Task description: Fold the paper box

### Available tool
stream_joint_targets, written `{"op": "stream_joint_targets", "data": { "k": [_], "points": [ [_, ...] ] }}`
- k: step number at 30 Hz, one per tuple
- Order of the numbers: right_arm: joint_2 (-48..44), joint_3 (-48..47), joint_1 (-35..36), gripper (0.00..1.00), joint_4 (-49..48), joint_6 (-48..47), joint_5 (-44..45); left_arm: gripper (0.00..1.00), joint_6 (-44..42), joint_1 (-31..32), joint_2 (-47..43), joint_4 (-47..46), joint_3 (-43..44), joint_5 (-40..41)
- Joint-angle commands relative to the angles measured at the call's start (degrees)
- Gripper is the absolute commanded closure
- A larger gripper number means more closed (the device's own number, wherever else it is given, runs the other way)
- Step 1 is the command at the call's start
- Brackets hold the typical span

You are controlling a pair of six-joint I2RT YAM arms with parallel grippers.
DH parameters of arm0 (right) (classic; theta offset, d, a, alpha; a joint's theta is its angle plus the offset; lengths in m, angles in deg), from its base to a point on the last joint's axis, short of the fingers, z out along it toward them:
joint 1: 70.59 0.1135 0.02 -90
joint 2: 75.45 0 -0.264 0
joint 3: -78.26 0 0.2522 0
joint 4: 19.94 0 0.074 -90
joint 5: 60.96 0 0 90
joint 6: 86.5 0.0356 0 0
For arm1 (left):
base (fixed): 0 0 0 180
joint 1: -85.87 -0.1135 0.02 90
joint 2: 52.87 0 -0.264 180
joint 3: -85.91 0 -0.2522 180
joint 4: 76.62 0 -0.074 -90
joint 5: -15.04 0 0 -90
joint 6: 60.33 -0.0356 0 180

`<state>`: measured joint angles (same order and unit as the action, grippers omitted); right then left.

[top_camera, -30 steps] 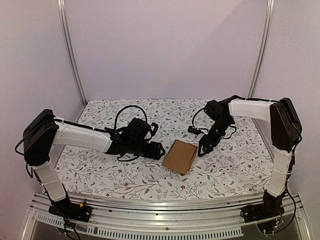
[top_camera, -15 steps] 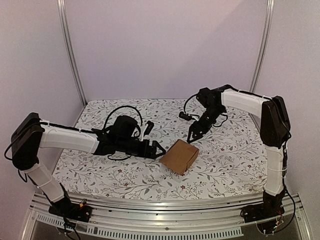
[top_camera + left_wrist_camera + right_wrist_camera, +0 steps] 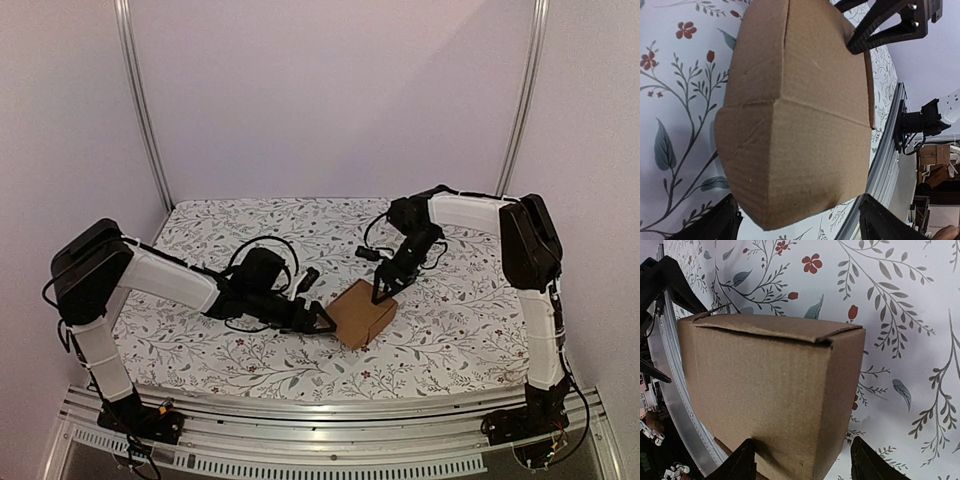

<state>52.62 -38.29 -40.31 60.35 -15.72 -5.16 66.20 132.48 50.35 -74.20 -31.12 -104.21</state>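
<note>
The paper box [image 3: 362, 312] is a closed brown cardboard cube on the floral table cloth, a little right of centre. My left gripper [image 3: 318, 322] is open at its near-left corner. In the left wrist view the box [image 3: 795, 110] fills the frame, and the left gripper [image 3: 797, 225] has one finger on each side of its corner. My right gripper [image 3: 385, 290] is open at the box's far edge. In the right wrist view the box [image 3: 770, 390] stands right in front of the right gripper [image 3: 802, 465]; its top flap seam shows a small gap.
The floral cloth [image 3: 200, 345] covers the table. A metal rail [image 3: 330, 415] runs along the near edge. Upright metal posts [image 3: 140, 110] stand at the back corners. Loose black cables [image 3: 262, 222] loop above the left wrist.
My left gripper has moved toward the near side, up to the box's near-left corner. My right gripper has come down and left to the box's far edge. The box has shifted slightly.
</note>
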Motion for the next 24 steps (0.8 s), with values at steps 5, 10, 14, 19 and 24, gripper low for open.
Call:
{"op": "stream_joint_targets", "data": {
  "k": [5,10,14,19,24],
  "points": [
    [2.9,0.4,0.5,0.38,0.1,1.1,-1.1,0.2,1.7,-0.7,2.2,-3.4,2.0,-5.2],
    [3.3,0.6,0.4,0.38,0.1,0.9,-1.0,0.19,-4.8,-1.0,-1.8,13.5,5.8,-2.0],
    [3.4,0.4,0.4,0.39,0.0,0.8,-0.2,0.15,-9.6,-1.1,-6.5,23.4,6.6,9.5],
    [3.7,0.0,0.4,0.39,-0.2,0.5,0.5,0.14,-11.3,-1.4,-3.5,25.3,10.5,11.9],
    [3.7,0.0,0.4,0.4,0.1,0.5,0.8,0.13,-11.3,-1.7,1.6,18.6,12.7,7.5]
  ]
}}
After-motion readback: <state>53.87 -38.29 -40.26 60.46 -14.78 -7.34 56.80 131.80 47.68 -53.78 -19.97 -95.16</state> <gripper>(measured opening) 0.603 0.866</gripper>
